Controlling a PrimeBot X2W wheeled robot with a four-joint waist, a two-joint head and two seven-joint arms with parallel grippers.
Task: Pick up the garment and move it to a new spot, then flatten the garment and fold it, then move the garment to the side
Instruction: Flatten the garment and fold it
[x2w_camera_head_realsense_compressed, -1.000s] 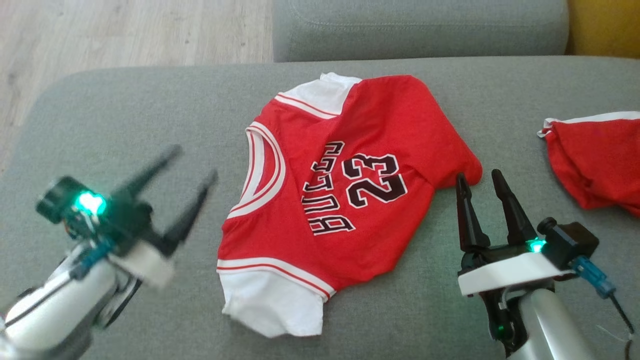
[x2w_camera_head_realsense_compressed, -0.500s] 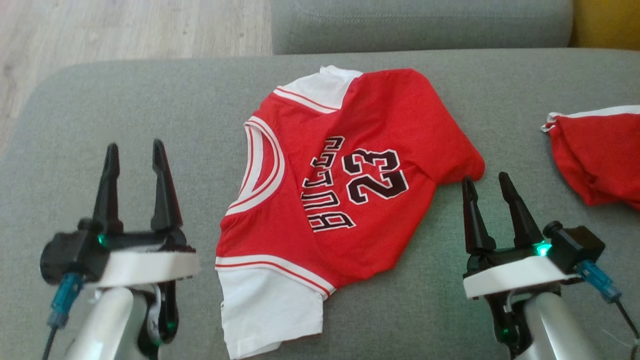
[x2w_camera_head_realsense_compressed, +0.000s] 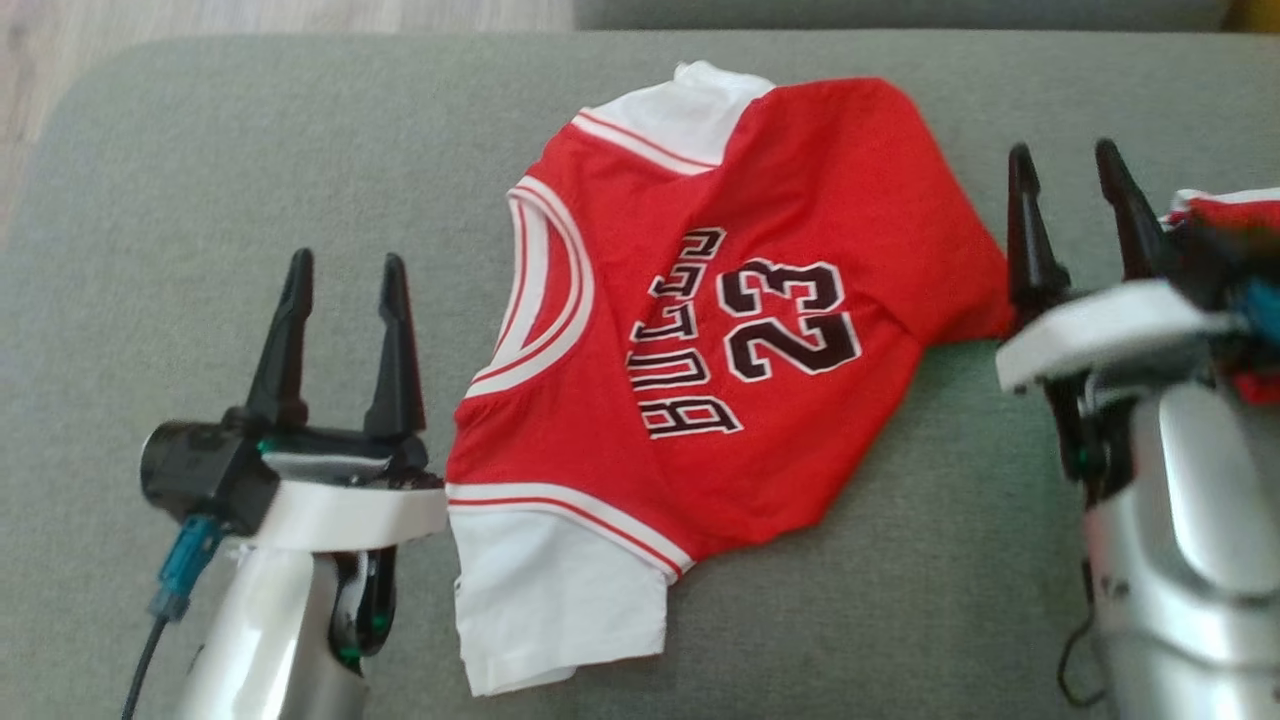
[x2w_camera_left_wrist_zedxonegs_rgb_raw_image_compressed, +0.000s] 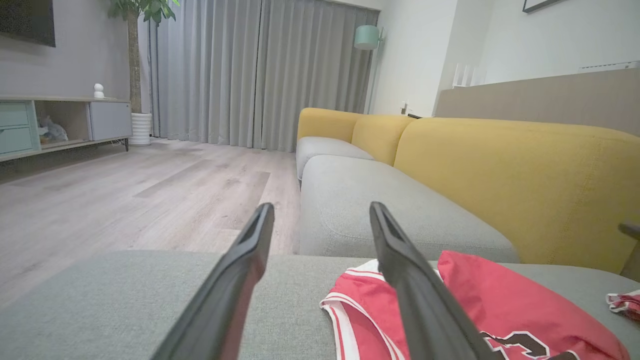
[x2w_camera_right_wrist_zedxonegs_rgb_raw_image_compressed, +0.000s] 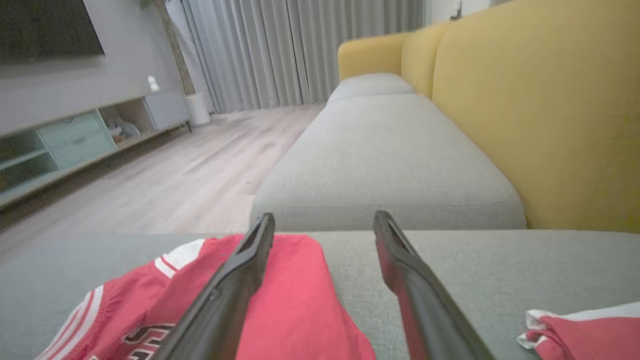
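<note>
The red jersey (x2w_camera_head_realsense_compressed: 720, 330) looks light and limp, best pinched by its white sleeve (x2w_camera_head_realsense_compressed: 555, 600), while left pincer (x2w_camera_head_realsense_compressed: 346, 262) and right pincer (x2w_camera_head_realsense_compressed: 1062, 150) gape wide, both empty

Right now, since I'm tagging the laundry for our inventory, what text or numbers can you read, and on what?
"23": black, white-edged, on the red jersey, sideways in the head view.
"BULLS": beside it on the same jersey; the end letters are creased, so less certain.
Second red garment: no text readable.
</note>
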